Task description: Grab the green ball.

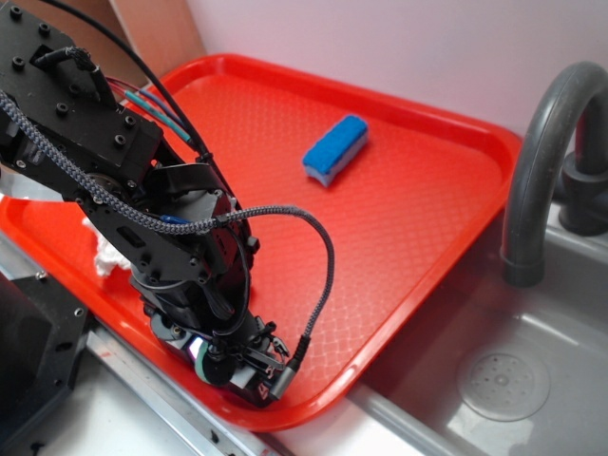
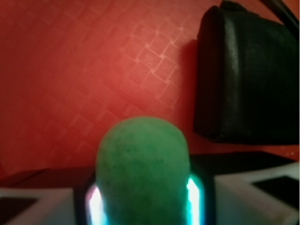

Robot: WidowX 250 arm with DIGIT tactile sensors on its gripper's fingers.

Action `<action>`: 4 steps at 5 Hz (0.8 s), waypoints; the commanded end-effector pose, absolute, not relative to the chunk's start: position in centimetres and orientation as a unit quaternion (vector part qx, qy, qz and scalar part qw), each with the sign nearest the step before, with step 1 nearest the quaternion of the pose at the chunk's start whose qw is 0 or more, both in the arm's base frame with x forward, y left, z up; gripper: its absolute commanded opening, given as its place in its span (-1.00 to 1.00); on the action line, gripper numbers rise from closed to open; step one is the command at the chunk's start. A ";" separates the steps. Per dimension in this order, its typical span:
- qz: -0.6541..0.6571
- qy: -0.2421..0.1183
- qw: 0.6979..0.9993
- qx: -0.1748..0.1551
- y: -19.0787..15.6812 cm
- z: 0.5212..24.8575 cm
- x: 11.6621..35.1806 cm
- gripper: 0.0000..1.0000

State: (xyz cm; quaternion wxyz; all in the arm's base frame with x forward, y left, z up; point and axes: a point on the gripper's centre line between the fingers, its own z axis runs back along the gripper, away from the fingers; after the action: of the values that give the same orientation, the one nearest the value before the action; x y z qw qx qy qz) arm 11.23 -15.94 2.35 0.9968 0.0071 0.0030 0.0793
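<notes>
In the lower left of the exterior view, we see the WidowX arm bent low over the near edge of the red tray (image 1: 427,237), its tool (image 1: 237,366) almost touching the tray surface. The wrist view fills in what the arm hides: the green ball (image 2: 143,171) sits at the bottom centre of the frame, tight between the two lit finger pads (image 2: 193,199), with a black pad (image 2: 248,77) standing at the upper right. We read the tool as closed on the ball, the pads pressing its two sides, though the ball cannot be made out in the exterior view. Its dimpled, matte skin suggests foam, so we judge it light, soft and a little springy; it should give under pressure rather than slip, and the hold looks best kept across its widest part, where it now appears to be. A blue sponge (image 1: 335,150) lies well apart toward the upper middle of the tray, and a grey faucet (image 1: 541,161) curves over the sink (image 1: 503,380) at the right.
</notes>
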 end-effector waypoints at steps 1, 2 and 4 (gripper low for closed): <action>0.013 -0.078 0.996 -0.032 -15.3 10.6 13.8 -1.00; -0.017 -0.099 0.993 -0.062 -12.9 15.4 15.1 -1.00; -0.036 -0.096 0.985 -0.140 -6.0 19.9 15.3 -1.00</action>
State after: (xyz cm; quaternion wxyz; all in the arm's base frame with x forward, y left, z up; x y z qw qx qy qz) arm 14.71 -6.15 19.09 0.9875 -0.1353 -0.0759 -0.0284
